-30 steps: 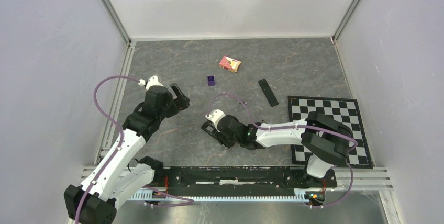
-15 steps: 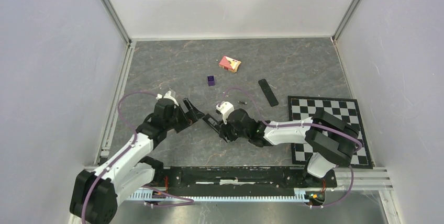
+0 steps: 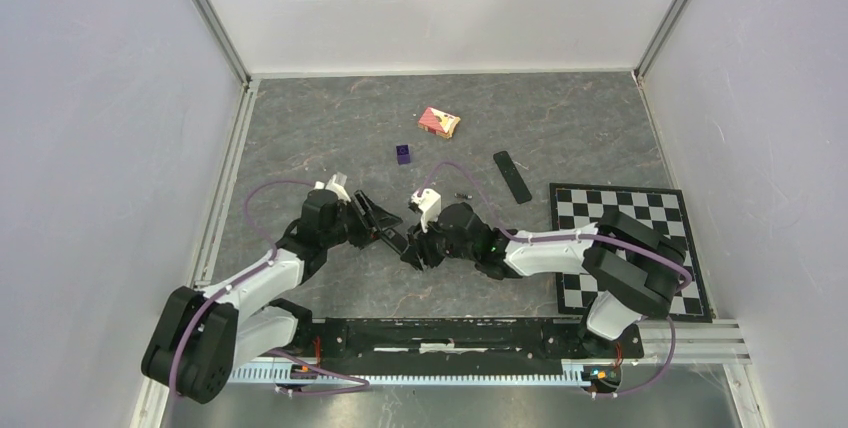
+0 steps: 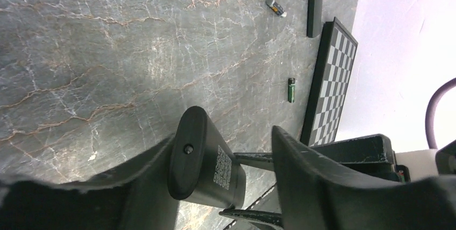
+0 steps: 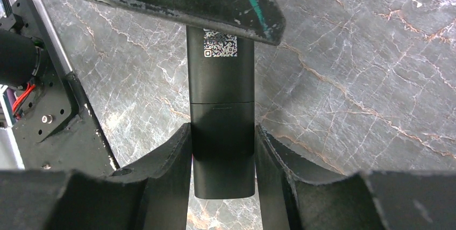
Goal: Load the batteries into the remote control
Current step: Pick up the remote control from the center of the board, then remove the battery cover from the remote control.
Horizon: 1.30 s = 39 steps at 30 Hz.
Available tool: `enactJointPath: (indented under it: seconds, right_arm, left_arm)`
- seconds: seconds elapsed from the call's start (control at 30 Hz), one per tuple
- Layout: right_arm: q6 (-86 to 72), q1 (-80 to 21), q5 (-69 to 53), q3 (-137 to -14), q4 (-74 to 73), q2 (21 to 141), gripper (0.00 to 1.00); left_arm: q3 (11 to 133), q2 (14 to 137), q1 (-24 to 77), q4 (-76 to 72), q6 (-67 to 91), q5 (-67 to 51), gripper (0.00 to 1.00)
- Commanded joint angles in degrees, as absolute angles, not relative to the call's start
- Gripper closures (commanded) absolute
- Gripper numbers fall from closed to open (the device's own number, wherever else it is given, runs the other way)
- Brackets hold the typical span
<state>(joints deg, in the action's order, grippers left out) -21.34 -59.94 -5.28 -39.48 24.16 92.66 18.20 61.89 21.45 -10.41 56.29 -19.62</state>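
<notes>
The grey stone tabletop [image 3: 330, 128] is hard and smooth, so anything that slips is likely to skid or bounce away. The checkered board [image 3: 640, 210] lies on its right side, partly under the right arm. If that arm swings low it could drag the board into the small things beside it.

The right hand [image 5: 221, 133] is clamped on one end of the remote control [image 5: 220, 79] and seems to hold it just clear of the tabletop at the centre. The left hand [image 4: 220, 138] brackets the other, labelled end with its fingers apart. One finger is against the casing, and there is a visible gap at the other.

The main risk is the two hands working against each other. If the left one closes off-centre or twists, it may lever the remote out of the right hand's short hold. A seam crosses the casing between the two grips. If that is the cover joint, a crooked pull could jam it or pop it loose.

A thin black strip [image 3: 512, 176] lies near the board, and I cannot tell what it is.

The green battery [image 4: 291, 90] lies just beside the board's edge, and the second battery [image 4: 276, 6] lies near the strip. Both are loose cylinders, so a nudge from an arm or cable would probably send them rolling.
</notes>
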Motion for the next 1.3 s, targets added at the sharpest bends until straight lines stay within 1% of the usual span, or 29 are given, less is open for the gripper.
enactJointPath:
  seconds: [0.0,0.13,0.17,0.23,0.27,0.3,0.33,0.37,0.4,0.43,0.5,0.6,0.67,0.77,0.87,1.03,1.13,1.27]
  right_arm:
    - [-22.68,-58.83,-7.01,-41.52,26.64,92.60,0.67]
    - [-22.22,-58.00,-6.86,-42.39,25.95,92.70,0.67]
    - [-21.91,-57.85,-6.96,-42.50,25.93,92.78,0.67]
    - [-21.01,-57.41,-7.77,-43.01,25.78,92.70,0.65]
    - [-20.47,-56.99,-9.01,-43.34,25.59,92.62,0.61]
    - [-19.70,-56.22,-11.04,-43.99,24.84,92.62,0.55]
    - [-19.43,-55.27,-12.48,-44.14,24.45,92.34,0.48]
    - [-19.29,-54.40,-14.06,-43.82,24.48,91.49,0.33]
    - [-19.28,-53.22,-15.50,-43.36,24.48,90.56,0.22]
    - [-19.33,-52.21,-17.03,-42.82,24.49,89.16,0.12]
    - [-20.77,-50.23,-19.29,-40.75,25.62,85.54,0.03]
    - [-29.55,-46.55,-21.85,-36.26,30.55,79.94,0.02]
    - [-37.55,-44.48,-20.41,-34.38,31.39,77.79,0.02]
    - [-50.47,-42.99,-18.17,-29.95,39.01,75.16,0.02]
    - [-60.42,-42.96,-15.70,-27.38,46.59,74.44,0.02]
    - [-71.89,-42.98,-13.17,-24.88,60.59,76.04,0.02]
    - [-75.50,-43.06,-12.75,-25.35,65.62,77.33,0.09]
    - [-78.65,-43.07,-12.41,-26.48,68.89,78.99,0.22]
  left_arm:
    - [17.43,62.29,21.19,-14.24,58.99,-22.60,0.42]
    - [17.05,62.29,21.21,-14.92,60.17,-23.69,0.60]
    - [17.09,62.40,21.21,-15.20,60.31,-23.94,0.67]
    - [17.39,63.03,21.20,-16.08,60.75,-24.60,0.84]
    - [17.65,63.52,21.22,-16.47,60.90,-25.28,0.93]
    - [18.04,64.07,21.25,-16.83,60.76,-25.88,0.98]
    - [18.64,64.49,21.24,-16.94,60.52,-26.38,0.98]
    - [18.99,64.83,21.25,-17.44,60.17,-26.74,0.98]
    - [19.60,65.03,21.12,-17.78,59.55,-26.91,0.98]
    - [20.33,65.25,21.13,-17.71,58.85,-27.05,0.98]
    - [22.15,65.59,21.14,-17.81,57.58,-27.52,0.98]
    - [25.40,65.94,21.07,-18.60,57.63,-29.08,0.98]
    - [27.19,65.85,21.07,-19.90,59.41,-30.58,0.98]
    - [29.51,65.19,21.03,-21.35,62.04,-31.54,0.98]
    - [30.80,64.54,21.08,-22.95,64.47,-31.89,0.98]
    - [30.86,63.58,21.04,-28.68,70.41,-31.81,0.98]
    - [30.76,62.70,21.05,-30.78,72.31,-31.38,0.98]
    - [30.99,61.37,21.06,-31.38,73.25,-30.28,0.98]
